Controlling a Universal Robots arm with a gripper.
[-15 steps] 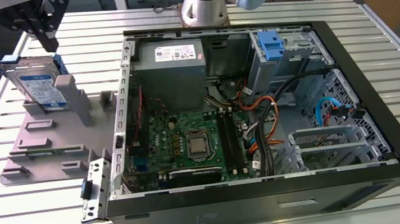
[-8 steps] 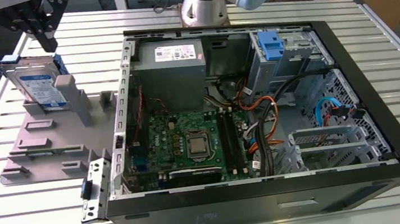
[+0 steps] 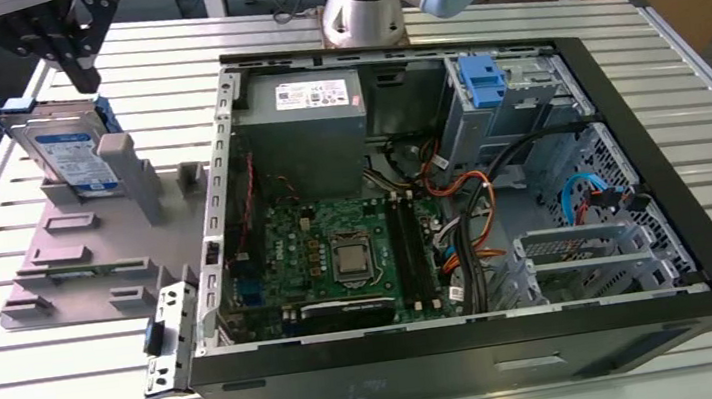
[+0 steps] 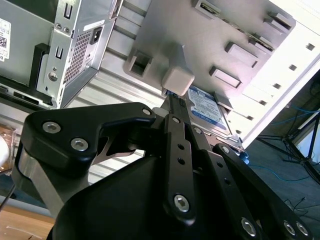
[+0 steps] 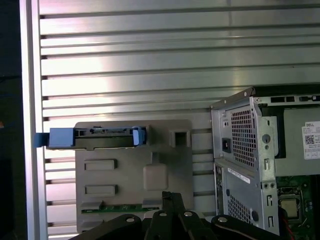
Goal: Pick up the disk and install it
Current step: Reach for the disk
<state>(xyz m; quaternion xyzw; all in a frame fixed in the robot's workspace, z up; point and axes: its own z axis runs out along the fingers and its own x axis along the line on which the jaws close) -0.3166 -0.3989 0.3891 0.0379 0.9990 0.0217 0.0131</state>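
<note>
While the disk (image 3: 66,152) stands on edge in the grey slotted holder (image 3: 93,252) on the bench (image 3: 54,375), at the exterior view's left and well apart from the open computer case (image 3: 651,136), the work looks to be at the approach to the pick-up, with nothing installed yet. The claw (image 3: 83,78) hangs just above the disk's top edge. Its tips look drawn together and grip nothing. As I judge it, a grasp calls for the tips to part enough to straddle the thin body between its blue rails, then a square descent and a straight lift clear of the slot. The holder's post (image 3: 119,158) hides part of the label, the claw's own linkage covers much of the second wrist view, and the bay beside the blue bracket (image 3: 482,79) is too shadowed to judge.
</note>
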